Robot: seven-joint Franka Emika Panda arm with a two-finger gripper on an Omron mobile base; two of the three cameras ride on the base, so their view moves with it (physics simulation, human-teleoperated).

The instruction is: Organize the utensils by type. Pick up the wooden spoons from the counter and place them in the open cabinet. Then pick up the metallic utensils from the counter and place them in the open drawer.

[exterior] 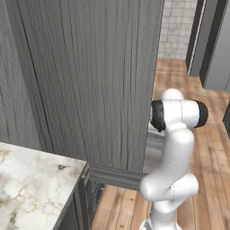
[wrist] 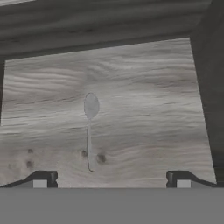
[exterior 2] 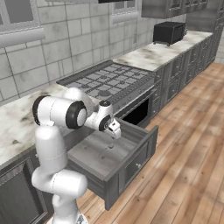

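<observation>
Our gripper (wrist: 111,181), spread wide and empty, hangs over the silvery spoon (wrist: 89,131) in the open drawer (wrist: 144,74); we judge it light, stiff, slippery, best pinched mid-handle.

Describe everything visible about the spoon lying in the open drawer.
The spoon is small, slim and pale silvery, metallic-looking, with an oval bowl and a thin straight handle. It lies flat and alone on the light grey wood-grain floor of the open drawer, near the middle, clear of the walls. The open gripper hangs above it, its fingertips apart on either side, not touching it.
</observation>
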